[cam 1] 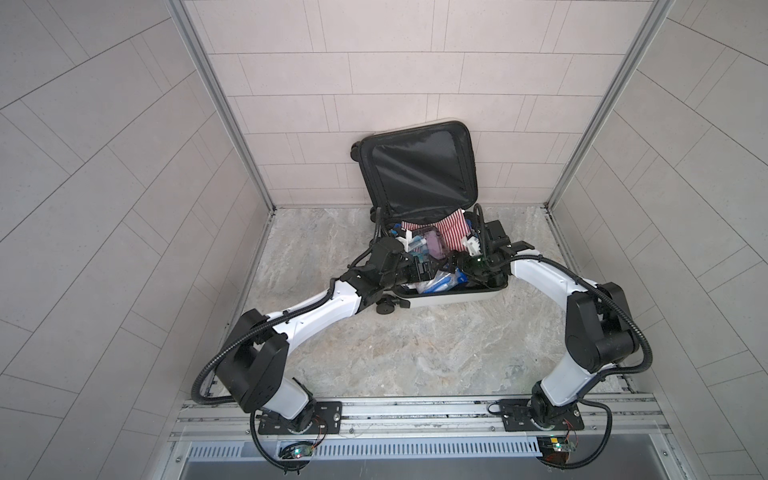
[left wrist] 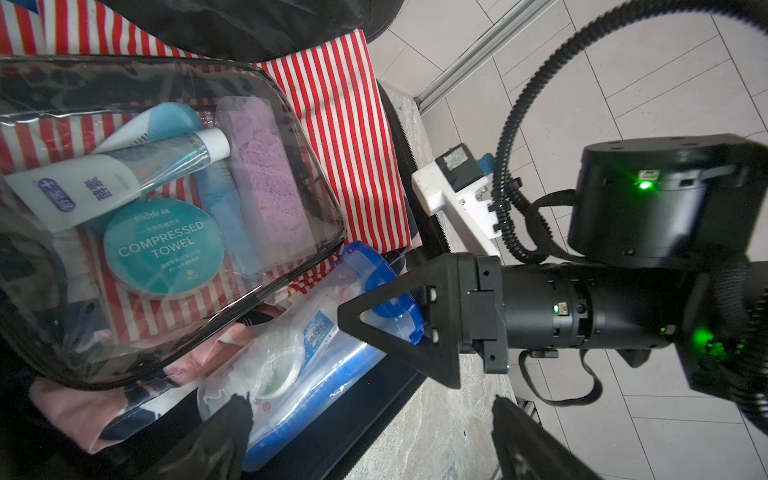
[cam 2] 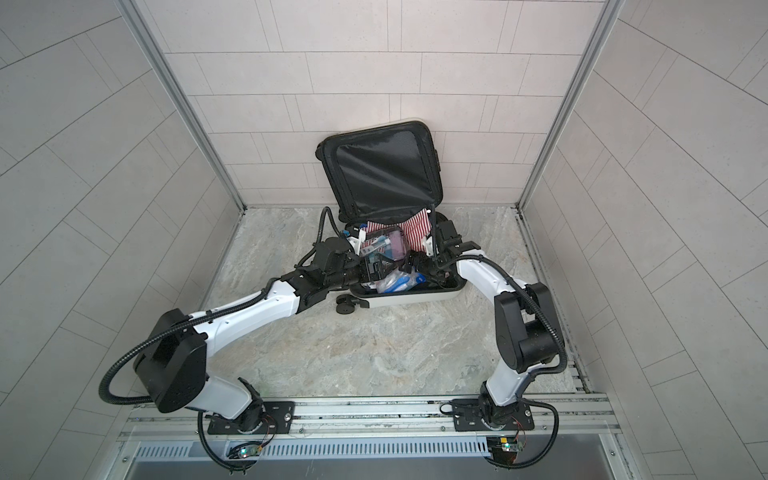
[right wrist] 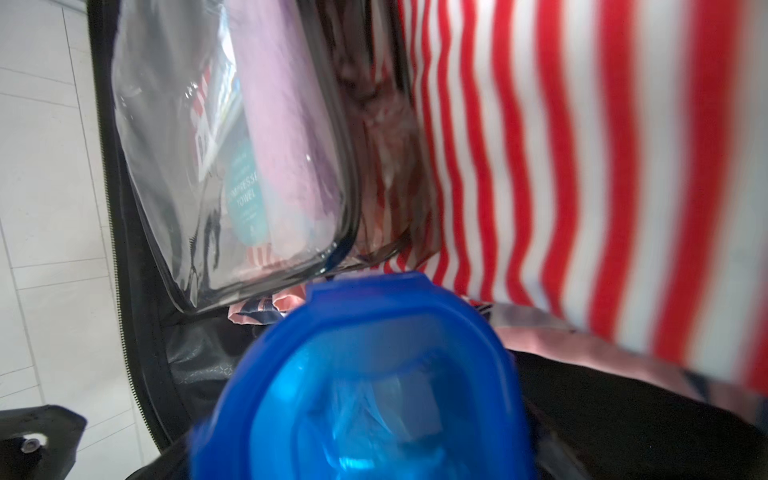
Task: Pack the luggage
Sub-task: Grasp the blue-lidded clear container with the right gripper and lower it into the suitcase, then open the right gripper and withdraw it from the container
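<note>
The open suitcase point(cam 1: 449, 297) lies at 12 o'clock on the floor point(cam 1: 374, 353), long axis from 9 to 3, lid point(cam 1: 419, 166) standing up behind; the left gripper point(left wrist: 372, 403), fingers apart, reaches in from 9 o'clock, and the right gripper point(left wrist: 347, 320), whose opening I cannot tell, reaches in from 3, both about equally near.

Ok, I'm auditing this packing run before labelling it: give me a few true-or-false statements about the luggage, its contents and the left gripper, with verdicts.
1. The luggage is open, its lid raised. True.
2. The clear toiletry pouch lies on the floor beside the luggage. False: it lies inside, on the red-and-white striped cloth.
3. A round pack in the pouch reads COMPRESSED TOWEL. True.
4. The left gripper is shut on the pouch. False: its jaws stand wide open.
5. The clear container beside the pouch has a red lid. False: its lid is blue.
</note>
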You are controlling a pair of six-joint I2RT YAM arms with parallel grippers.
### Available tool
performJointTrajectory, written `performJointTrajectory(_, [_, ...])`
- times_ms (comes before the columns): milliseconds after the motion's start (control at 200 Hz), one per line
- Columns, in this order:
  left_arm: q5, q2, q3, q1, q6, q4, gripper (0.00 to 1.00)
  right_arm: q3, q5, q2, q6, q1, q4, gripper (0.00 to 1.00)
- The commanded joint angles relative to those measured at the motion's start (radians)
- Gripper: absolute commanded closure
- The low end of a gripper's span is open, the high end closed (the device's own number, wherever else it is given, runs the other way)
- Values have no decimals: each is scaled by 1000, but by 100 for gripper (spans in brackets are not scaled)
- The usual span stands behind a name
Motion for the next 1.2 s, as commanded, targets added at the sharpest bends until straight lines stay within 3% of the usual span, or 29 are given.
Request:
performJointTrajectory(0, [-6, 6, 6, -4, -6, 38, 5, 35, 62, -50, -52, -6, -73, 1])
performJointTrajectory(410, [-6, -4, -9, -3, -5, 44, 5, 104, 139, -100, -124, -17, -190, 1])
performJointTrajectory(610, [-17, -13, -12, -1, -2, 39, 5, 118, 119, -101, -149, -8, -215, 1])
performJointTrajectory(736, [-44, -34, -4, 3, 17, 5, 5, 88, 109, -88, -146, 1, -200, 6])
performJointTrajectory(916, [-54, -89, -6, 42, 41, -46, 5, 25, 84, -74, -118, 20, -132, 14])
performJointTrajectory(1196, [-46, -181, -16, 155, 75, -126, 7, -11, 59, -63, -94, 32, -84, 18])
